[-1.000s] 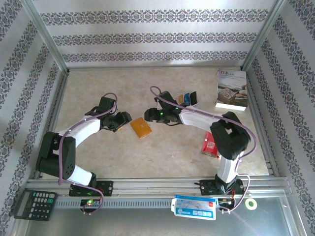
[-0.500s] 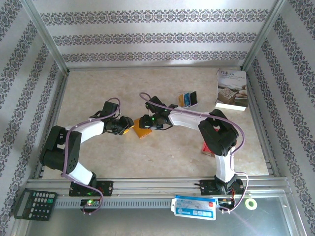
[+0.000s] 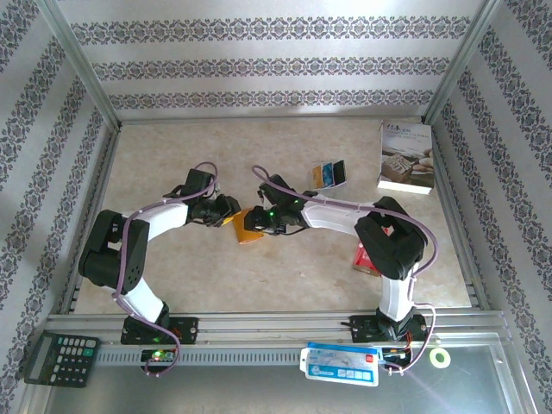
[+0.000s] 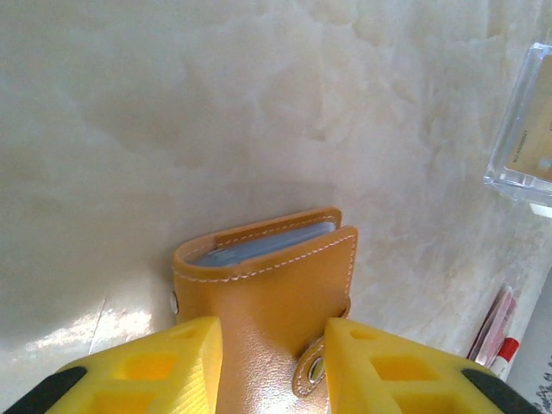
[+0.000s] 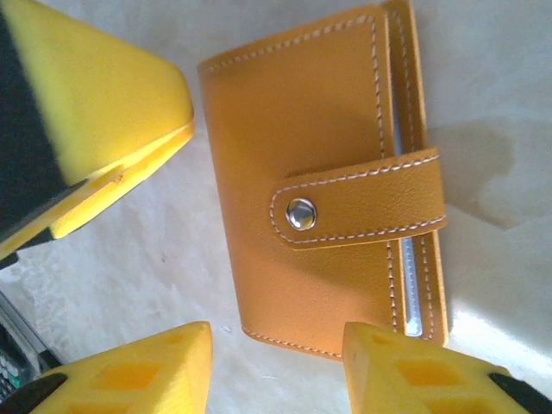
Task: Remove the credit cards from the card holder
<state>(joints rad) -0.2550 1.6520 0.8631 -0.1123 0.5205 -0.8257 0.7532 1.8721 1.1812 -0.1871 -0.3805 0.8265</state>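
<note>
**Both pincers on the card holder, tab snapped shut**

Card holder (image 5: 310,155): lies flat on marble-look table (image 3: 172,155), between the two pincer tips. Snap tab fastened. Grey-blue panel edge shows along its open side.

L pincer (image 4: 272,335): narrowish gap. Holder fills the gap and runs out ahead of the tips. Can't tell if the pads bite it or just sit over it.

R pincer (image 5: 278,338): part open, mid gap, gripping nothing. Holder's end edge is right at its mouth. One finger (image 5: 431,375) overlaps the holder's open-side corner, contact unclear. The other stands off w/ bare table between.

In the way: a finger of L pincer sits ahead of R tips, just beside holder's spine edge. Pincers nearly nose to nose.

Around:
- Clear stand w/ cards (image 3: 329,174): behind R pincer on the far-wall side, apart from holder.
- White book (image 3: 405,157): farther back the same way, near the side wall.
- Red packet (image 3: 366,257): back by R arm's elbow, partly under it.
- Metal ledge behind both bases: calculator (image 3: 59,358), white-blue packet (image 3: 341,362), tape roll (image 3: 442,358).

Room: open table on far-wall side of both pincers, also on the base side. Patterned walls (image 3: 276,69) w/ alu posts close three sides.
</note>
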